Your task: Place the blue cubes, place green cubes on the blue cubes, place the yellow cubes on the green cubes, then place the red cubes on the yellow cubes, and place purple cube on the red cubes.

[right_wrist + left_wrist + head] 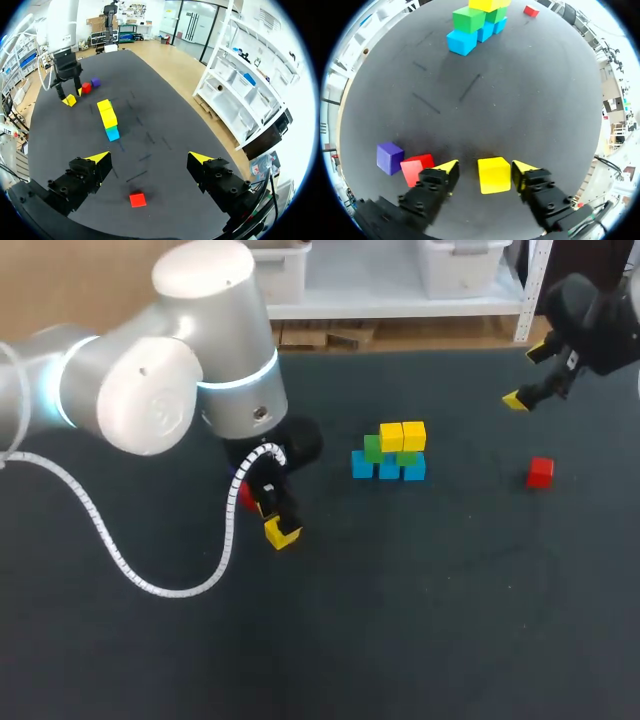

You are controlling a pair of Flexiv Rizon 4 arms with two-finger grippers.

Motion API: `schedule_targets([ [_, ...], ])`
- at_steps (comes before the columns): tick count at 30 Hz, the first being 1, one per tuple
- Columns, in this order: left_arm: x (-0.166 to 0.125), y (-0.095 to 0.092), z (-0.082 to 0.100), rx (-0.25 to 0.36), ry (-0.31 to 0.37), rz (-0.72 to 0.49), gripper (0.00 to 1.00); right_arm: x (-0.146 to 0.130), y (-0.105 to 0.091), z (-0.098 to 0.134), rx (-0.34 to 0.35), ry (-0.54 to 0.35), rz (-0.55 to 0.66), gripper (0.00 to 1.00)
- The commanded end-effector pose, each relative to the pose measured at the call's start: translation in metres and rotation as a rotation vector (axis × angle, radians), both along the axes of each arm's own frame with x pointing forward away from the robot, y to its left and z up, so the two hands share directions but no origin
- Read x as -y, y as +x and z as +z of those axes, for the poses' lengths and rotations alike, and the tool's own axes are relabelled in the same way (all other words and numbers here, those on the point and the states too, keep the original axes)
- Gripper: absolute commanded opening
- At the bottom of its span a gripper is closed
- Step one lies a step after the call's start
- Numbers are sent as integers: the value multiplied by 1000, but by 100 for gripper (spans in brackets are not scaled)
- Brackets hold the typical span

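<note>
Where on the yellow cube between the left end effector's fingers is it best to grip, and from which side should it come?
Take the yellow cube by its two opposite side faces, from above. It lies flat on the table, sides nearly parallel to the open fingers of the left end effector, a small gap at each. The red cube sits outside one finger.

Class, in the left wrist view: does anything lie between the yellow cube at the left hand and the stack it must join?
Nothing visible. The yellow cube sits between the left hand's open fingers, and only bare table separates it from the stack. The red cube and purple cube lie off to the side.
</note>
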State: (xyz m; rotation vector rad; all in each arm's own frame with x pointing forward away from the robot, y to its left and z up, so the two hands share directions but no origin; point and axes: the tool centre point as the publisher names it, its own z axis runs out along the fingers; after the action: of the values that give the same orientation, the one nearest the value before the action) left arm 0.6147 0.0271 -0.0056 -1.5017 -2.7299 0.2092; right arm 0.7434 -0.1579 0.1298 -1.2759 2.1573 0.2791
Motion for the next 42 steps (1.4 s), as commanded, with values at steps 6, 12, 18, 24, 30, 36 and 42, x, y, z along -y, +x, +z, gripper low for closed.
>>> schedule_targets([
  [6, 4, -1, 1, 12, 76, -14, 0, 1, 0, 0, -1, 4, 3, 100],
  [12, 5, -3, 19, 76, 118, -147, 0, 1, 0, 0, -1, 4, 3, 100],
  [18, 0, 15, 52, 133, 91, -282, 0, 1, 0, 0, -1, 4, 3, 100],
  [24, 2, 44, 83, 165, 41, -364, 0, 1, 0, 0, -1, 4, 3, 100],
  [30, 16, 67, 97, 163, 31, -423, 0, 1, 0, 0, -1, 4, 3, 100],
  [36, 43, 82, 97, 147, 44, -490, 0, 1, 0, 0, -1, 4, 3, 100],
  [42, 68, 91, 97, 131, 50, -559, 0, 1, 0, 0, -1, 4, 3, 100],
])
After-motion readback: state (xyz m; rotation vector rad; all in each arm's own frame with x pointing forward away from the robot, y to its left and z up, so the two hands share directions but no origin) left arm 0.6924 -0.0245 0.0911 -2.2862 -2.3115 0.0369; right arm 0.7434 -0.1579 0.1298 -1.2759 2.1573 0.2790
